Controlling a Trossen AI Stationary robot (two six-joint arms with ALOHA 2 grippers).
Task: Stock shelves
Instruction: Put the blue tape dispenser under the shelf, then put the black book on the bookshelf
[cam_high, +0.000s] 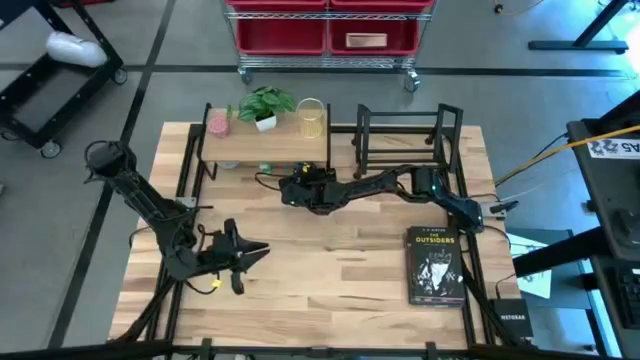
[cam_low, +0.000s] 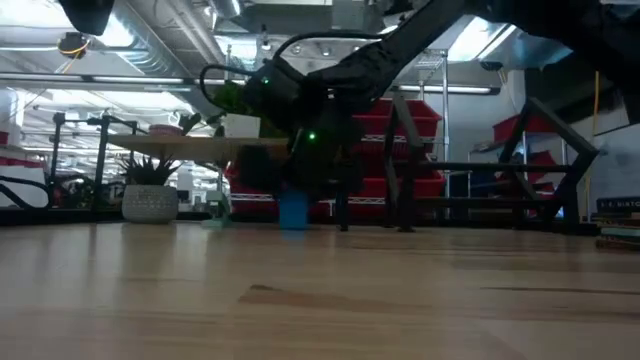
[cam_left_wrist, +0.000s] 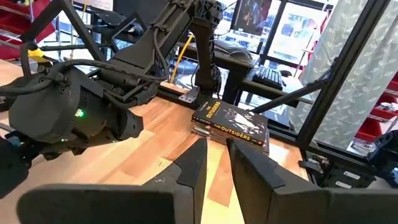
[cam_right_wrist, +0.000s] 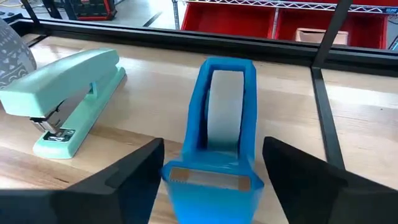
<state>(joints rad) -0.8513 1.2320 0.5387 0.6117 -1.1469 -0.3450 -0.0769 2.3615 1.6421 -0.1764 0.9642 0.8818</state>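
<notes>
A blue tape dispenser (cam_right_wrist: 224, 124) with a white roll stands on the table beneath the light wood-topped shelf (cam_high: 265, 148). My right gripper (cam_right_wrist: 213, 171) reaches toward the table's left and flanks the dispenser's near end. A mint stapler (cam_right_wrist: 68, 93) lies flat beside the dispenser. The shelf's top carries a green plant (cam_high: 265, 105), a pink item (cam_high: 217, 122) and a yellow glass (cam_high: 311, 118). The black open-frame rack (cam_high: 405, 135) stands to the shelf's right. My left gripper (cam_high: 250, 250) waits open and holding nothing near the table's left front. My right gripper has one finger a little clear of each long side of the tape dispenser, at its low near end (cam_right_wrist: 180, 177). The fingers come in from above, slanting down to the dispenser. The dispenser stands upright with its base on the table (cam_low: 293, 212).
A book, "The Outsiders" (cam_high: 435, 265), lies flat at the right front on other books. A potted plant in a white pot (cam_low: 150, 203) stands under the shelf's left part. A wheeled cart with red bins (cam_high: 330, 30) stands beyond the far edge. The table's middle is bare wood.
</notes>
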